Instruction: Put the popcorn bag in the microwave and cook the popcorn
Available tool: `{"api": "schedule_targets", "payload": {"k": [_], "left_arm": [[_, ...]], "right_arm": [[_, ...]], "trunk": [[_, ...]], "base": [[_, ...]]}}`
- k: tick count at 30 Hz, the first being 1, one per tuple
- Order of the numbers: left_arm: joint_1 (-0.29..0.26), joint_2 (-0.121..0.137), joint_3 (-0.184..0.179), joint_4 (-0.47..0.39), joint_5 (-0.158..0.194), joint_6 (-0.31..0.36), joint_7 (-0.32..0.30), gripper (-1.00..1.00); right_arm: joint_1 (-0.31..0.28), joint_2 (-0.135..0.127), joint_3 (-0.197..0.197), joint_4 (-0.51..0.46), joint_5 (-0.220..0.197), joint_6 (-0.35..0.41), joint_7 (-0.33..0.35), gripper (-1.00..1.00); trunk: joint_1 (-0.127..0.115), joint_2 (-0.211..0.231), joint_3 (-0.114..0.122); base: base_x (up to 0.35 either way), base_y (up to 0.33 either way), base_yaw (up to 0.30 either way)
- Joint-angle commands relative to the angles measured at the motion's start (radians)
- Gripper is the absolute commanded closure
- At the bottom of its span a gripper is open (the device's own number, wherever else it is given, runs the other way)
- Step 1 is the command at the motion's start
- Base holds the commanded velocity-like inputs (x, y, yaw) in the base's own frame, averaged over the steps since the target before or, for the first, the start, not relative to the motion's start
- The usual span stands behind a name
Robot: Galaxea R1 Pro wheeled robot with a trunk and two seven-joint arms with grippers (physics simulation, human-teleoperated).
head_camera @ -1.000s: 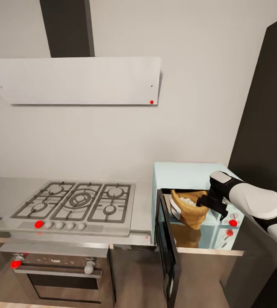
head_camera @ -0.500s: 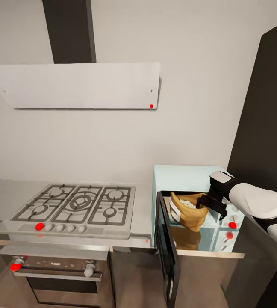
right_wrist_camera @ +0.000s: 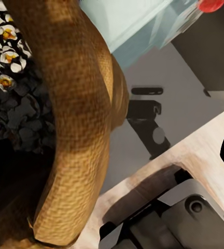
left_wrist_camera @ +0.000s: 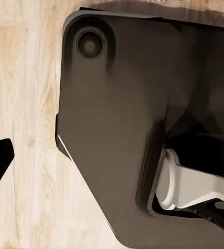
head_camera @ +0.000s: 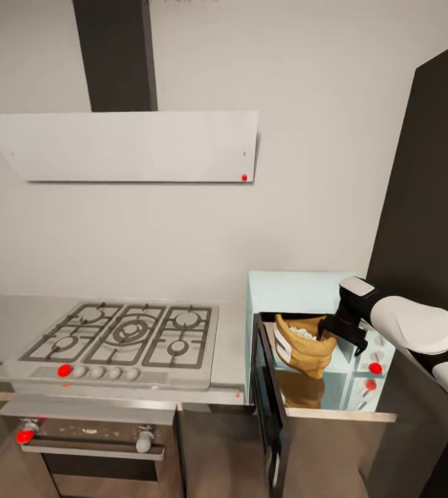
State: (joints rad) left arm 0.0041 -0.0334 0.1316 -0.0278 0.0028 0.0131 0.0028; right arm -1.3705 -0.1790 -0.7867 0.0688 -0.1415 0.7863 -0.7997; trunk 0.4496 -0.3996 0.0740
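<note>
So the right hand (head_camera: 336, 330) is open around the rolled rim of the popcorn bag (head_camera: 304, 346), which stands in the open mouth of the microwave (head_camera: 300, 287), on the microwave floor. The bag tilts a bit and you can see whitish popcorn (head_camera: 303, 333) inside it; the right wrist view shows the popcorn (right_wrist_camera: 3, 49) up close next to the thick tan rim. The microwave door (head_camera: 269, 408) hangs wide open toward the gas hob (head_camera: 124, 335), all sitting on the grey desk (head_camera: 232, 339). Left hand: can't tell its state, its wrist view just shows the robot's dark base (left_wrist_camera: 127, 119) over the wood floor (left_wrist_camera: 24, 104).
</note>
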Motion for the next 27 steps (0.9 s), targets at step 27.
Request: {"api": "schedule_targets", "payload": {"k": [27], "left_arm": [[0.000,0.000,0.006,-0.001,0.000,0.001,0.000,-1.00]], "right_arm": [[-0.001,0.000,0.004,0.002,-0.010,-0.001,-0.004,-1.00]], "trunk": [[0.000,0.000,0.044]], "base": [[0.000,0.000,0.000]]}}
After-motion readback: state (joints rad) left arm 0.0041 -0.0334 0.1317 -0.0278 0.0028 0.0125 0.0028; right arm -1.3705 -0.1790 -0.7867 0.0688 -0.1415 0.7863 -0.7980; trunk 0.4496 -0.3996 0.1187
